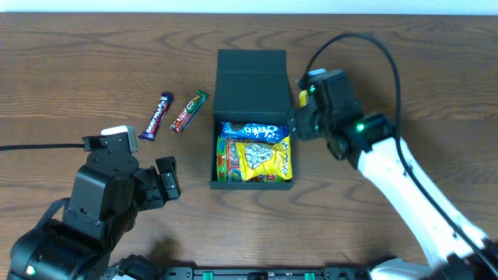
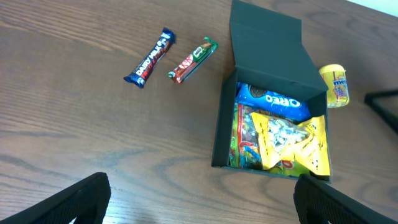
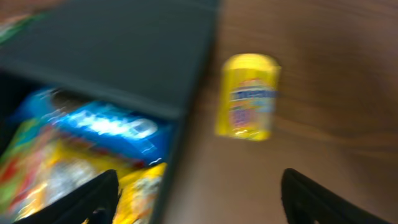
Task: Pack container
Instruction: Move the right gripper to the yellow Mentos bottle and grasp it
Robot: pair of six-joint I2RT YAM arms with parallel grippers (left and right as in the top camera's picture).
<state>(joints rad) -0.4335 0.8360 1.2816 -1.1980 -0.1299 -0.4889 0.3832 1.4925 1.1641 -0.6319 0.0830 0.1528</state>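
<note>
The dark teal container (image 1: 251,183) stands mid-table with its flap lid (image 1: 250,74) open toward the far side. Inside lie a blue Oreo packet (image 1: 250,131), a yellow packet (image 1: 266,159) and a green-red packet (image 1: 223,159). My right gripper (image 1: 298,124) is open and empty at the box's right wall, straddling it in the blurred right wrist view (image 3: 199,205). A small yellow cylinder (image 3: 249,96) lies on the table just beyond it, beside the lid (image 3: 124,50). My left gripper (image 1: 167,187) is open and empty, left of and in front of the box; its own view (image 2: 202,205) shows the container (image 2: 221,137).
A blue bar (image 1: 156,116) and a green-red bar (image 1: 189,110) lie on the wooden table left of the container; they also show in the left wrist view, the blue bar (image 2: 149,58) and the green-red bar (image 2: 193,60). The small yellow cylinder (image 2: 334,85) lies right of the lid.
</note>
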